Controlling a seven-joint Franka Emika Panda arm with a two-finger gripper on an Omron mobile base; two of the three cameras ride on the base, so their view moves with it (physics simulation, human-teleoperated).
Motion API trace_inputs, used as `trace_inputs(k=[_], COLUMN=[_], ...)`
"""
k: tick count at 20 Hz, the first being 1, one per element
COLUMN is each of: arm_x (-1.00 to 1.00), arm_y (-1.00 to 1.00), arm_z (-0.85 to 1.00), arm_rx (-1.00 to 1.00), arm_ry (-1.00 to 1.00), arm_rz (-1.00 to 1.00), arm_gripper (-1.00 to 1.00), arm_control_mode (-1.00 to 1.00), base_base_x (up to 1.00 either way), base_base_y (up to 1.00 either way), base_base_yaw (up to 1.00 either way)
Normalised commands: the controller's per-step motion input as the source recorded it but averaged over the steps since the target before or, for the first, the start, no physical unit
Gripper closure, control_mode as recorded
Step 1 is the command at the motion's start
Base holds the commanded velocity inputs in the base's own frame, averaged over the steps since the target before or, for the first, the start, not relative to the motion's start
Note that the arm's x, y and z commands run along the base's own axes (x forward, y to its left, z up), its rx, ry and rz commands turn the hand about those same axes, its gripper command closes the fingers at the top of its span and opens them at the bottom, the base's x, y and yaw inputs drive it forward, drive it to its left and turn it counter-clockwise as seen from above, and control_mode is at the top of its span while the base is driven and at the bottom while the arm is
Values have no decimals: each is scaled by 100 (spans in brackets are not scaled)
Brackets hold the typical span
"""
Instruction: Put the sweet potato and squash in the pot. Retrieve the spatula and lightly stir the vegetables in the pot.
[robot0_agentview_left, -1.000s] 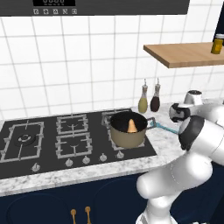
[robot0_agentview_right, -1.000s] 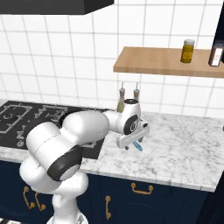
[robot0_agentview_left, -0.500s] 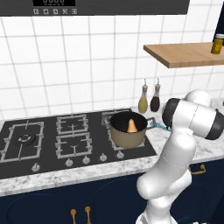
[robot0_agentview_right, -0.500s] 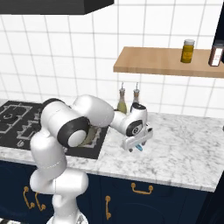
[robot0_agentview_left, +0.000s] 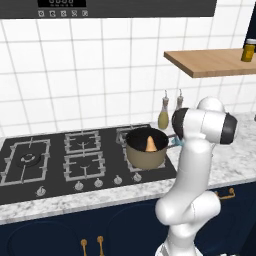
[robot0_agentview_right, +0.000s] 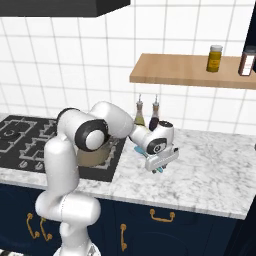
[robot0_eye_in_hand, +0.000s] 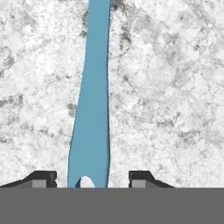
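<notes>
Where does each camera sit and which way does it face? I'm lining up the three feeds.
Left base view: behind the arm's left, facing the hob, the pot and the wall; the arm rises lower right.
Right base view: behind its right, facing the marble counter; the arm reaches from lower left to the gripper.
Hand view: looks down along the fingers at the spatula.
Both base views share the bottles and shelf.

I see a white tiled wall (robot0_agentview_left: 100, 75) behind a black hob (robot0_agentview_left: 55, 160), marble counter (robot0_agentview_right: 210, 170) over navy cabinets (robot0_agentview_right: 165, 225), a wooden shelf (robot0_agentview_right: 185, 70) holding jars, perhaps spices, and a hood (robot0_agentview_right: 60, 7) overhead.
</notes>
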Motion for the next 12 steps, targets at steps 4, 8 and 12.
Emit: trace_inputs(k=[4, 8, 12], arm_x=[8, -8, -67], arm_y=[14, 54, 32], arm_z=[-82, -80, 7], arm_rx=[-2, -29, -13], arm_ry=[-6, -2, -22], arm_rz=[0, 0, 0], arm_gripper=[100, 100, 100], arm_control_mode=[-100, -100, -100], base_base_x=[0, 0, 0], base_base_y=[0, 0, 0], base_base_yaw=[0, 0, 0])
